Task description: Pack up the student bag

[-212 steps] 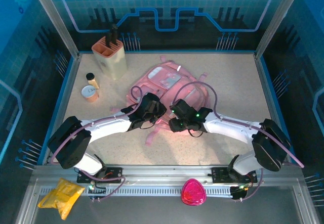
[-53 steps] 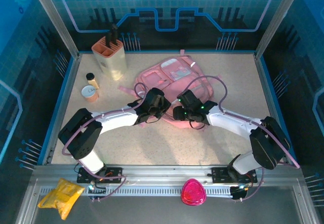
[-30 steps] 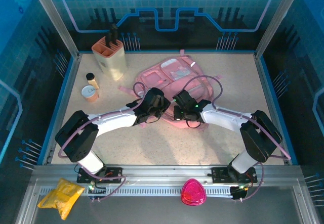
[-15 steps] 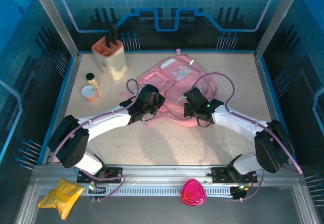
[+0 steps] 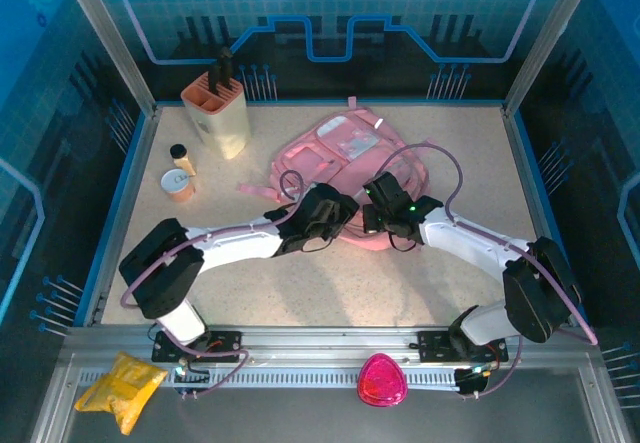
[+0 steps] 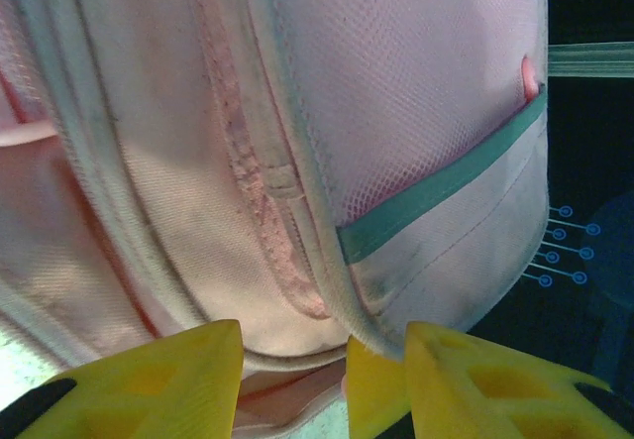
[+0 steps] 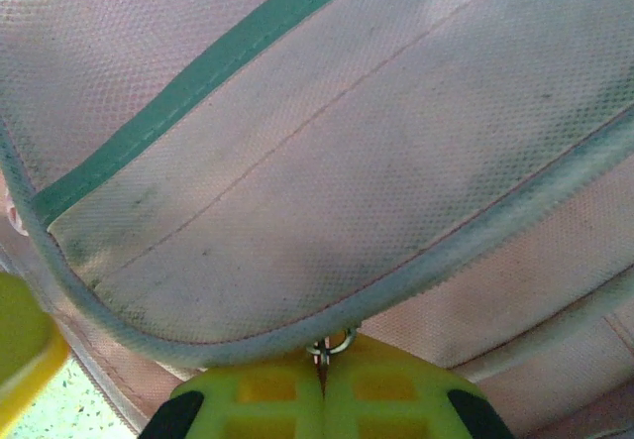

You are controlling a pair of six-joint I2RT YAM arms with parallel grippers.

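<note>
step: likely opening the student bag (image 5: 345,148), lying on the bench (image 5: 470,153) toward its far side | right jaws pinching shut on the zipper pull (image 7: 332,344) | left jaws standing apart, straddling the bag's piped edge | next: probably bracing fabric, drawing zipper along | contents: bag's inside hidden; beige holder (image 5: 215,111) holding dark handles

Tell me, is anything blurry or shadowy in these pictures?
Top external: sharp and evenly lit, with soft arm shadows on the table. Left wrist: student bag weave crisp, the yellow left tool blurred up close. Right wrist: mesh sharp, right tool soft-edged.
</note>
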